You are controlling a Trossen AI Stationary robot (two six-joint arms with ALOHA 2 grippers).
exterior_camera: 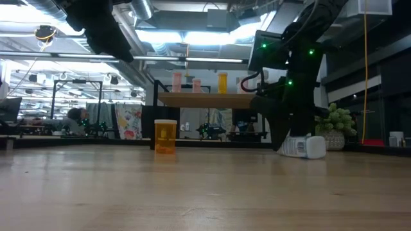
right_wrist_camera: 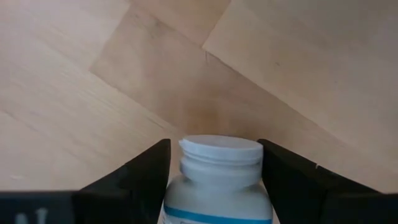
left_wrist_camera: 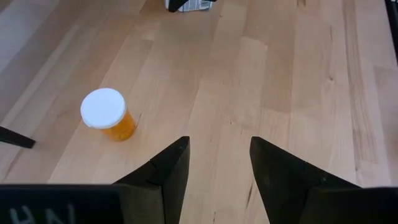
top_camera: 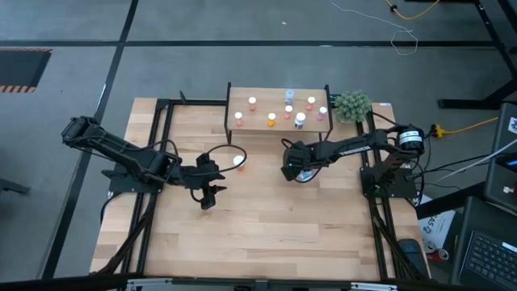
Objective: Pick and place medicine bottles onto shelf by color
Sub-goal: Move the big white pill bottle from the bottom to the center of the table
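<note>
The light-wood shelf [top_camera: 279,113] stands at the table's far side with several small bottles upright on it, also seen in the low view [exterior_camera: 205,99]. An orange bottle [top_camera: 238,162] with a white cap stands upright on the table [left_wrist_camera: 107,117] [exterior_camera: 165,136]. My left gripper [top_camera: 210,194] [left_wrist_camera: 219,149] is open and empty, near of that bottle. A white bottle [exterior_camera: 305,146] lies on its side on the table. My right gripper [top_camera: 297,171] [right_wrist_camera: 214,155] is down at it, with a finger on each side of its body. My right gripper is closing on the white bottle's body [right_wrist_camera: 217,199], one finger on each side. The fingers point down across the bottle. The bottle lies on its side on the table [exterior_camera: 308,147].
A green bushy plant [top_camera: 353,105] [exterior_camera: 334,125] stands at the shelf's right end. The black frame rails [top_camera: 157,137] run along the table's left and right sides. Bare wood [top_camera: 275,234] lies near the table's front.
</note>
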